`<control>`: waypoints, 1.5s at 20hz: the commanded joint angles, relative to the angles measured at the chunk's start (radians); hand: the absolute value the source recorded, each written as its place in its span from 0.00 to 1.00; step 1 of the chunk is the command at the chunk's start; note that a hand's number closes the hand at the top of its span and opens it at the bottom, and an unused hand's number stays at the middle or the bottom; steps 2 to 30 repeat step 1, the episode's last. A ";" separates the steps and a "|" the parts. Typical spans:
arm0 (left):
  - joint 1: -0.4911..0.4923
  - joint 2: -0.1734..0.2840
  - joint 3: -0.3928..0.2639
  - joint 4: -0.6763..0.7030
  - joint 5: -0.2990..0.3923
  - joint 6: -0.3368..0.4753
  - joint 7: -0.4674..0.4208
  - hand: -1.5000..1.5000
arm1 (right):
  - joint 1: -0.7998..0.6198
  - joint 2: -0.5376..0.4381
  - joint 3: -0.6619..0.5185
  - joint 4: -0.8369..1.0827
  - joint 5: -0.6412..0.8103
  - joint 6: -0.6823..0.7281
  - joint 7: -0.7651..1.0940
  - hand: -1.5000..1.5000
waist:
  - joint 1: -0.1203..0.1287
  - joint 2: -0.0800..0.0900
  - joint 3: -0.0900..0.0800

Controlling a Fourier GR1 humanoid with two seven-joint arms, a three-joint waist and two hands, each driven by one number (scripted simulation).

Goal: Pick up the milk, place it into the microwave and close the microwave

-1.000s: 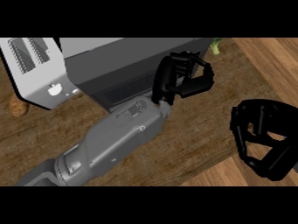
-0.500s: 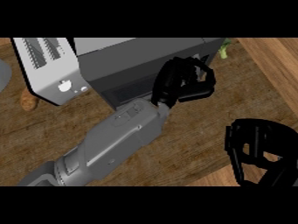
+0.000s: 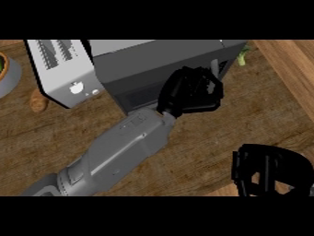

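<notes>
No readable text, label, brand, number or sign shows anywhere in the head view.

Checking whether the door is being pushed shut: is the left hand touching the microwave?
Cannot tell: in the head view the left hand overlaps the microwave front, hiding any contact or gap.

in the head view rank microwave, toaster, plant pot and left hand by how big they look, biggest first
1. microwave
2. toaster
3. left hand, though it sits nearer the camera, so this is unsure
4. plant pot, cut off by the edge
</notes>
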 commanded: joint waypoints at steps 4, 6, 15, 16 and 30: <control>0.097 0.047 0.099 0.143 0.066 -0.006 -0.031 1.00 | 0.041 0.012 0.020 -0.053 0.022 -0.026 0.002 1.00 | 0.027 0.012 -0.008; 0.097 0.047 0.099 0.143 0.066 -0.006 -0.031 1.00 | 0.041 0.012 0.020 -0.053 0.022 -0.026 0.002 1.00 | 0.027 0.012 -0.008; 0.097 0.047 0.099 0.143 0.066 -0.006 -0.031 1.00 | 0.041 0.012 0.020 -0.053 0.022 -0.026 0.002 1.00 | 0.027 0.012 -0.008; 0.097 0.047 0.099 0.143 0.066 -0.006 -0.031 1.00 | 0.041 0.012 0.020 -0.053 0.022 -0.026 0.002 1.00 | 0.027 0.012 -0.008; 0.097 0.047 0.099 0.143 0.066 -0.006 -0.031 1.00 | 0.041 0.012 0.020 -0.053 0.022 -0.026 0.002 1.00 | 0.027 0.012 -0.008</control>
